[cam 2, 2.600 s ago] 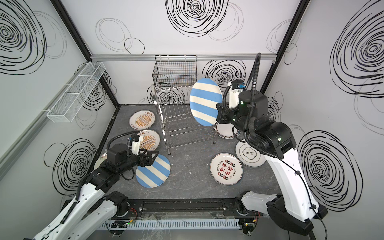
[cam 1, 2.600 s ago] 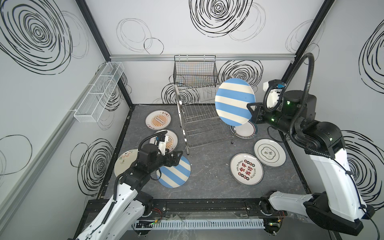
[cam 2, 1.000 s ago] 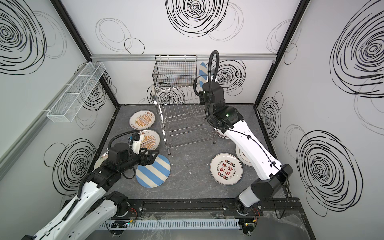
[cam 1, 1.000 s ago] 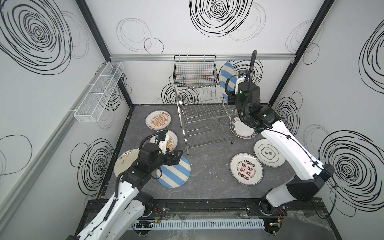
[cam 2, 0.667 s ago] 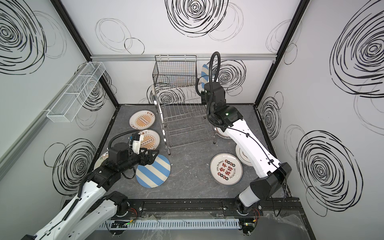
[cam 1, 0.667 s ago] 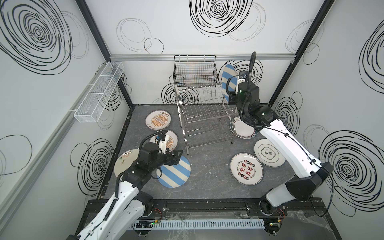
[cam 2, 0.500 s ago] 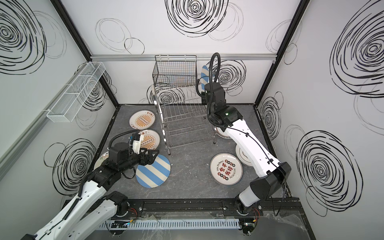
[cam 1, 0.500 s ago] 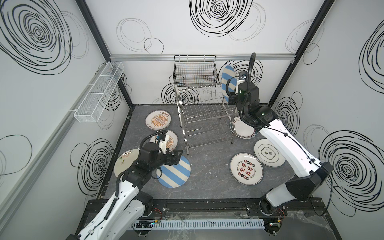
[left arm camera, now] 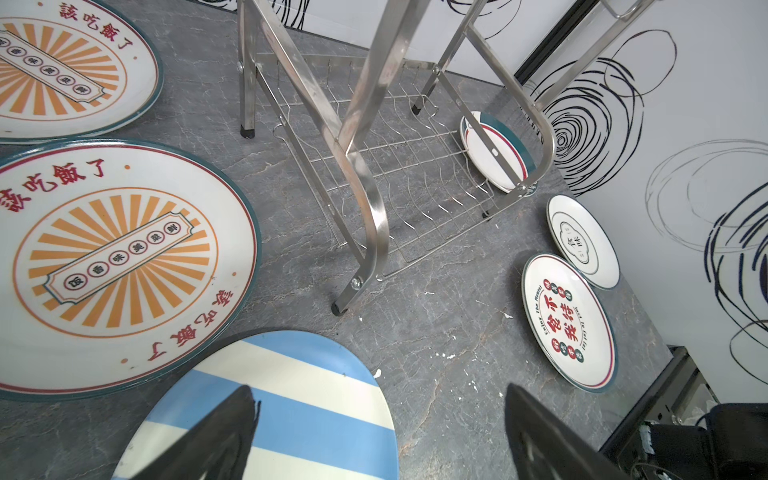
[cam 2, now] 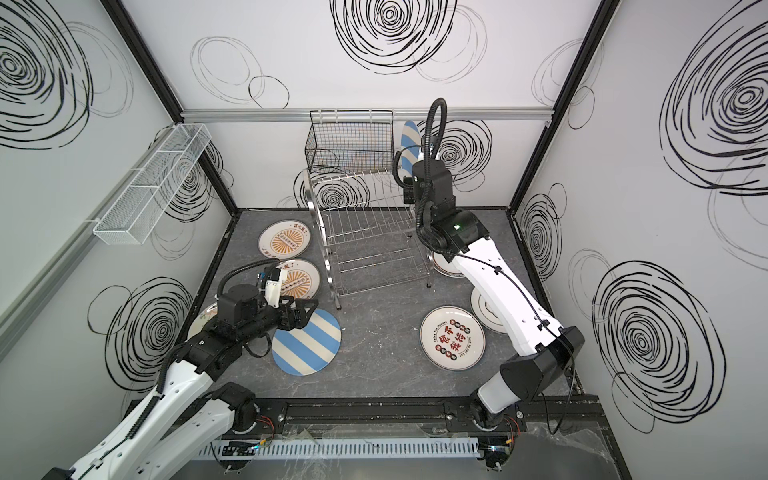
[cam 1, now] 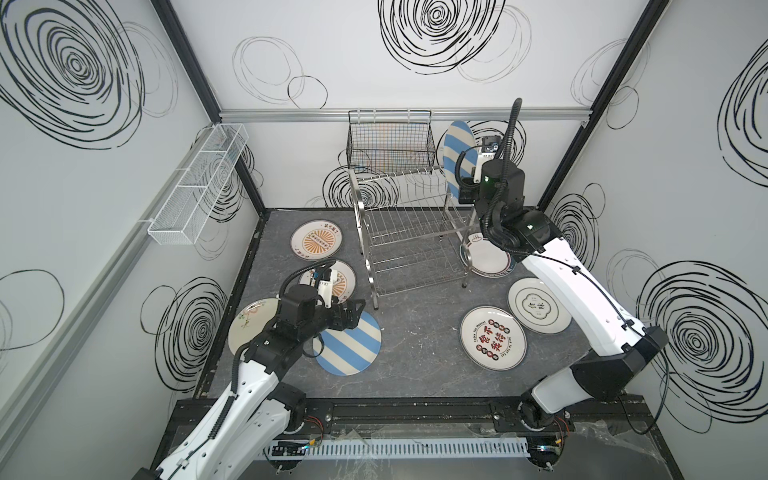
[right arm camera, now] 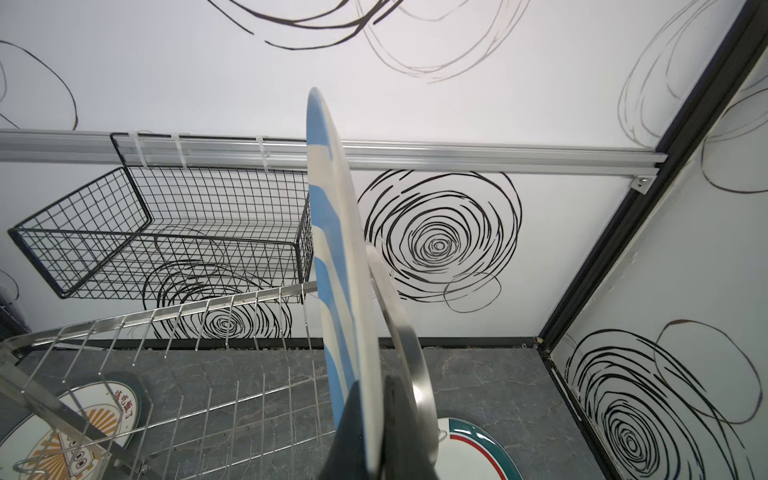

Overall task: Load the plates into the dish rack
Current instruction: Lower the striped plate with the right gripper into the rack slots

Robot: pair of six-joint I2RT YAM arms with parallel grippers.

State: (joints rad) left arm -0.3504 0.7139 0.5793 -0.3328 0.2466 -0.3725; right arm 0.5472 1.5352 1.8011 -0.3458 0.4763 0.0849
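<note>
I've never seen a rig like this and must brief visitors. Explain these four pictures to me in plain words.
The machine is a left arm and a right arm, both white and mounted at the front of a grey table. Each ends in a two-fingered gripper. Two pictures look down on the whole scene, almost identically. The other two come from cameras on the wrists.

A steel dish rack stands at the back. Seven plates lie flat on the table, among them a striped plate. The left gripper hangs open over that one. The right gripper is shut on a second striped plate, held on edge at the rack's top tier.
</note>
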